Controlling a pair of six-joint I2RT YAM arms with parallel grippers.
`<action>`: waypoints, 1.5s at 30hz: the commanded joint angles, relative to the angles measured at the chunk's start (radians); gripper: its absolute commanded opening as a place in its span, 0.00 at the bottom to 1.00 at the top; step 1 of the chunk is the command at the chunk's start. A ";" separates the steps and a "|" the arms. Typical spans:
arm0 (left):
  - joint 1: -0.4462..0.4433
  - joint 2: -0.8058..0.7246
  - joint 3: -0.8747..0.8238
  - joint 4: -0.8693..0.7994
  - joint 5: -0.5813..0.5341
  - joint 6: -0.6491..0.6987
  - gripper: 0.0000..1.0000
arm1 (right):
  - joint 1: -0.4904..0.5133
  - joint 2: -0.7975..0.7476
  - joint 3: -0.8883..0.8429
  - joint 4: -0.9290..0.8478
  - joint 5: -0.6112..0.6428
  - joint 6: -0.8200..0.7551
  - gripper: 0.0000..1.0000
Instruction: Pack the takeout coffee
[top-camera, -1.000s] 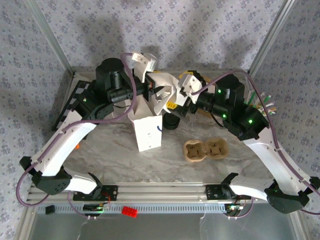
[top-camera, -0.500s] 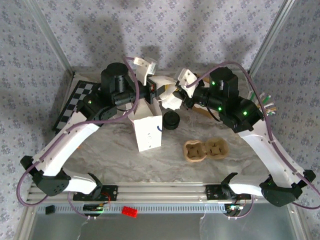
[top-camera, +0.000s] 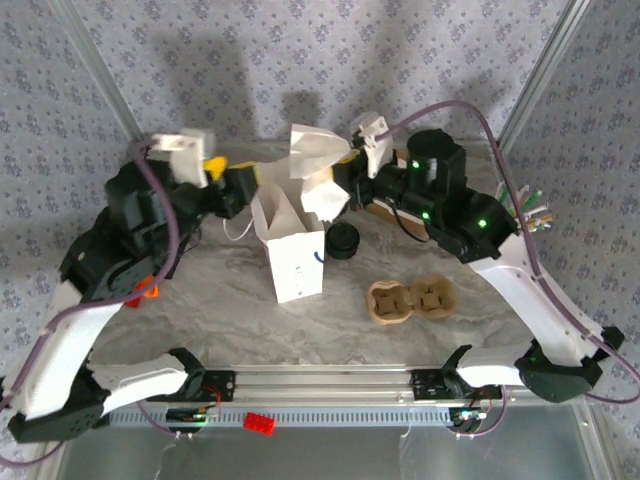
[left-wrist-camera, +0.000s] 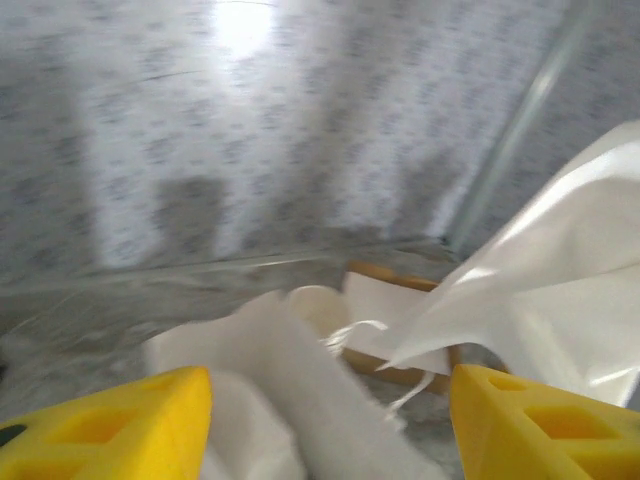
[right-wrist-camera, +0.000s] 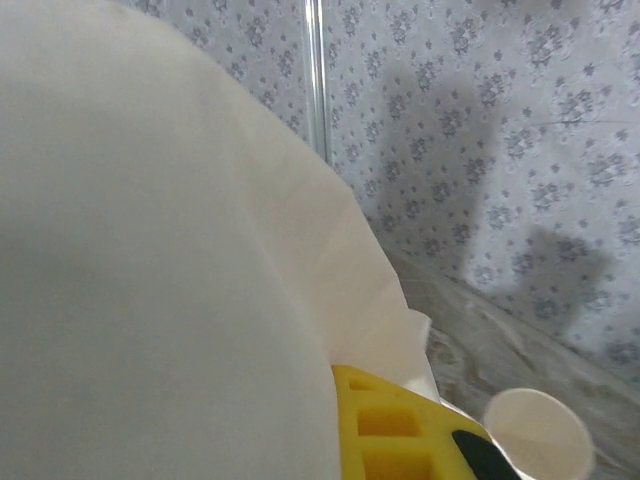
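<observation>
We see the right gripper (top-camera: 338, 185) pinched on crumpled white tissue paper above the white paper bag (top-camera: 296, 262). The bag stands upright on the table just below and left of those fingers, its mouth open. The left gripper (left-wrist-camera: 325, 420) is spread, holding nothing, and faces that mouth. 1 black lid (top-camera: 342, 240) sits beneath the right gripper, and 1 cardboard cup carrier (top-camera: 411, 300) lies nearer that arm's base.

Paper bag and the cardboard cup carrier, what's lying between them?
Bare marble tabletop, seen in the top view, separates the paper bag and the cup carrier; the black round item sits farther back.
</observation>
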 joint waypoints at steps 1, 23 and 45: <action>0.020 -0.052 -0.098 -0.123 -0.108 -0.133 0.64 | 0.047 0.067 0.054 0.058 0.074 0.137 0.00; 0.116 -0.098 -0.334 -0.067 -0.034 -0.299 0.64 | 0.110 0.207 -0.115 0.136 0.133 0.080 0.30; 0.175 -0.096 -0.301 -0.084 -0.033 -0.271 0.65 | 0.107 0.582 0.481 -0.520 0.167 -0.016 0.10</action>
